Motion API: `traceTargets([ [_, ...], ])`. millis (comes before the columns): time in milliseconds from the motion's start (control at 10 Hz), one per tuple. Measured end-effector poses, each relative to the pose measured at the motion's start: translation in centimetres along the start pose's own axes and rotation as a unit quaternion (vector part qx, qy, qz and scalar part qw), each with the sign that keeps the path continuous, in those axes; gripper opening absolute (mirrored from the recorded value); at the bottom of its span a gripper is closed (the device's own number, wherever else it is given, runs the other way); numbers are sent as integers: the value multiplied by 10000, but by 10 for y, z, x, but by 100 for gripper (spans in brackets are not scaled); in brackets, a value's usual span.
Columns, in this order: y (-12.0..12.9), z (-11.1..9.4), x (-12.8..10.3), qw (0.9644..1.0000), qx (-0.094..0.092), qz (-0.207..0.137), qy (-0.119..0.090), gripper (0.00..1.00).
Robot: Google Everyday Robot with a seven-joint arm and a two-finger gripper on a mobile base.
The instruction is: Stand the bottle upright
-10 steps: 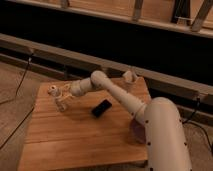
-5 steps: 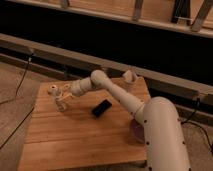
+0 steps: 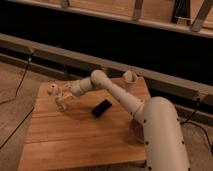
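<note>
The bottle [image 3: 55, 92] is a small clear plastic one with a pale round cap [image 3: 51, 89]. It sits at the far left of the wooden table [image 3: 75, 140], and it stands upright. My gripper [image 3: 62, 98] is at the bottle, on its right side, at the end of the white arm [image 3: 107, 87] that reaches leftward across the table. The bottle's body is partly hidden by the gripper.
A flat black slab [image 3: 101, 108] lies near the table's middle, under the arm. A pale cup-like object [image 3: 129, 77] stands at the back right edge. A purple bowl [image 3: 136, 131] is mostly hidden behind the arm's base. Cables [image 3: 20, 80] run along the floor at left.
</note>
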Motion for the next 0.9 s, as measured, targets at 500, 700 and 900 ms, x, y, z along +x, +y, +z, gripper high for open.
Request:
traceTargets([
  [500,-3,-6,-3,10000,52,-11,-21,80],
  [700,-5,-11,-7,9999,103,-51,-25,80],
  [900,-10,-25,-16,9997,214,-120,2,80],
])
